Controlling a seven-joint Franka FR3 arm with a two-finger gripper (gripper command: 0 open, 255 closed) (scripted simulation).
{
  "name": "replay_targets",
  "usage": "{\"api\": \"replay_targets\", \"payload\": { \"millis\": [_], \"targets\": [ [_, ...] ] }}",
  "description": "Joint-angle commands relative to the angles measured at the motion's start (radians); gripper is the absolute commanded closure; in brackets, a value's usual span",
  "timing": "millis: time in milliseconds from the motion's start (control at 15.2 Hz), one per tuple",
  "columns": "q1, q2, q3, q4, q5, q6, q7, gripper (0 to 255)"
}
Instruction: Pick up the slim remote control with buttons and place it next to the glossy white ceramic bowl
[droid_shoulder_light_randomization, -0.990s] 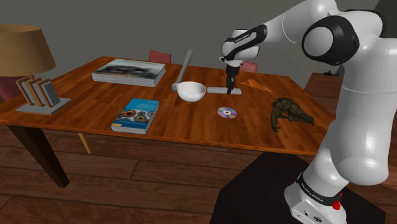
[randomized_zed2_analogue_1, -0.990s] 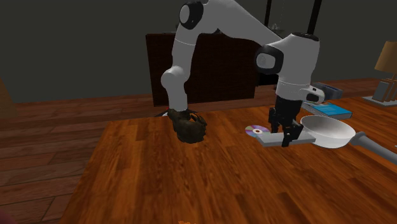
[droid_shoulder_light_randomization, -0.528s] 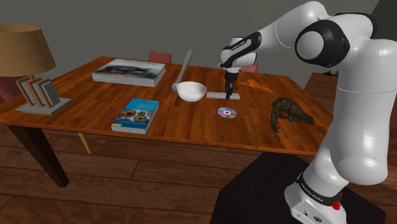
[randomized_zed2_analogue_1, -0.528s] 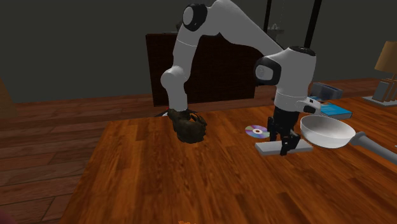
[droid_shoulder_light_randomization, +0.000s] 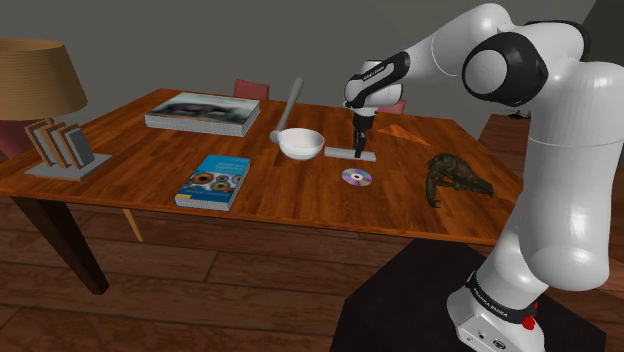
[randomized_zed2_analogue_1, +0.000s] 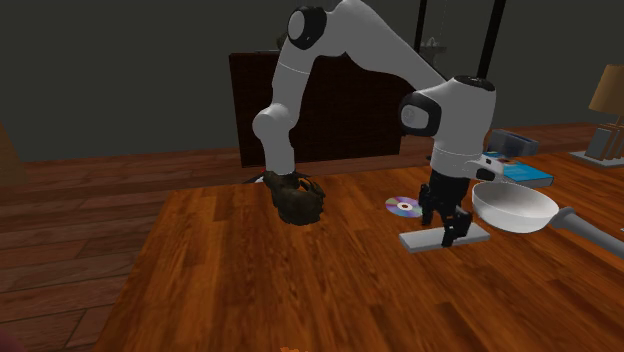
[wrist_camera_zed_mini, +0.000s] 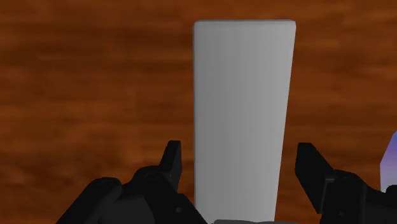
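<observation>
Fingers (wrist_camera_zed_mini: 173, 164) stood apart on both sides of the plain grey remote (wrist_camera_zed_mini: 242, 108), a strip of wood showing between each and its edge, so nothing was clamped; 1 second earlier the gripper (randomized_zed2_analogue_1: 441, 230) had carried that remote clear above the table (randomized_zed2_analogue_1: 300, 290), and now it lay flat on the wood, just beside the white bowl (droid_shoulder_light_randomization: 301, 143), on the shoulder view's right of it; the remote's near end ran out of sight under the gripper; a pale violet sliver beside 1 finger was too little to name; a long grey handle (randomized_zed2_analogue_1: 590, 230) was cut off at the second exterior view's right edge; count: 1 remote, 1 bowl, 1 disc (droid_shoulder_light_randomization: 356, 177), 1 dark figurine (droid_shoulder_light_randomization: 455, 178), 2 flat books, the blue book (droid_shoulder_light_randomization: 213, 180) and the large book (droid_shoulder_light_randomization: 203, 113).
</observation>
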Motion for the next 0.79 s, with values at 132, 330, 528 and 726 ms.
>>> {"api": "replay_targets", "payload": {
  "millis": [132, 330, 528, 726],
  "targets": [
    [0.000, 0.000, 0.000, 0.000, 0.000, 0.000, 0.000, 0],
    [0.005, -0.018, -0.007, 0.013, -0.014, -0.027, 0.009, 0],
    [0.016, -0.062, -0.022, 0.055, -0.048, -0.105, 0.031, 0],
    [0.016, -0.062, -0.022, 0.055, -0.048, -0.105, 0.031, 0]
  ]
}}
